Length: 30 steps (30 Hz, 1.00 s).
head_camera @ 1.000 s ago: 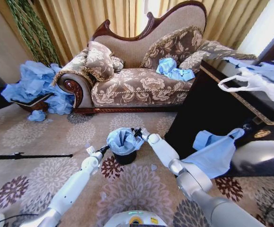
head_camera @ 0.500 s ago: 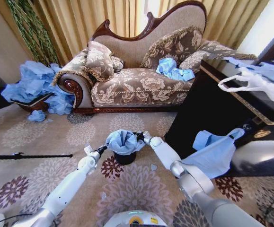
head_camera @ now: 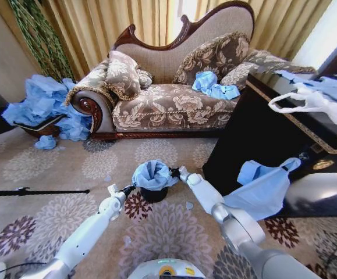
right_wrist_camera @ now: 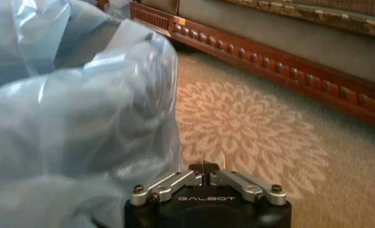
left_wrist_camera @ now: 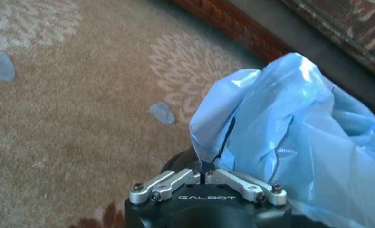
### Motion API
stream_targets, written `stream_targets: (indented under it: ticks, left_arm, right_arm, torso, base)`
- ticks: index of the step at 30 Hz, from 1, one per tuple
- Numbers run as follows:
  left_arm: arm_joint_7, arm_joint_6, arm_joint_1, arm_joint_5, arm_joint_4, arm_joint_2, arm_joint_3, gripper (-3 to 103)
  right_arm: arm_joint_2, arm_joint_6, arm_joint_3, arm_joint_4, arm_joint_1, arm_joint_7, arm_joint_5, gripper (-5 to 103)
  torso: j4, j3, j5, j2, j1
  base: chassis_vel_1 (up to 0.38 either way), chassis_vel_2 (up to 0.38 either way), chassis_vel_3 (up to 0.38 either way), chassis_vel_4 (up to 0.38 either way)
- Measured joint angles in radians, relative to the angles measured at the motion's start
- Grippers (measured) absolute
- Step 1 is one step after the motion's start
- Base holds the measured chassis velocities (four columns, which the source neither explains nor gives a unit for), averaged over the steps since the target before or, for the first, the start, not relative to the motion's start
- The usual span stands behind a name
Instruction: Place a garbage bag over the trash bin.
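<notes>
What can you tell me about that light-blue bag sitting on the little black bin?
The garbage bag is thin, light-blue, crinkly plastic, slightly glossy. It bunches over the top of the trash bin, its mouth open upward, with the bin's lower part bare on the carpet. The left hand pinches its edge on one side and the right hand on the other, both shut on the film.

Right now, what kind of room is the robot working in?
Most likely a living room or hotel-style lounge: an ornate patterned sofa with cushions, floor-length gold curtains behind it, and a floral carpet where the small black trash bin stands.
</notes>
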Motion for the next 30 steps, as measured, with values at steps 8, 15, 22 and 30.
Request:
stream_targets:
  ticks: [8,15,22,30]
  left_arm:
    - [-0.017,-0.012,0.010,0.049,0.041,-0.039,-0.009,0]
    - [-0.036,-0.014,0.058,0.062,-0.014,-0.028,-0.025,4]
    - [-0.031,-0.009,0.133,0.102,-0.070,0.019,-0.042,31]
    - [-0.008,-0.042,0.235,0.068,-0.194,0.110,-0.112,58]
  right_arm:
    - [-0.053,-0.002,0.018,0.123,-0.104,0.041,0.013,0]
    - [-0.116,-0.001,0.051,0.252,-0.154,0.079,0.012,5]
    - [-0.202,-0.061,0.055,0.474,-0.221,0.139,0.077,27]
    - [-0.319,-0.154,0.068,0.927,-0.390,0.284,0.289,59]
  torso:
    - [0.0000,0.000,0.0000,0.000,0.000]
    - [-0.0001,0.000,0.0000,0.000,0.000]
    - [-0.0001,0.000,0.0001,0.000,0.000]
    - [0.0001,0.000,-0.0001,0.000,0.000]
  base:
    - [0.000,0.000,0.000,0.000]
    - [0.000,0.000,0.000,0.000]
    - [0.000,0.000,0.000,0.000]
    - [0.000,0.000,0.000,0.000]
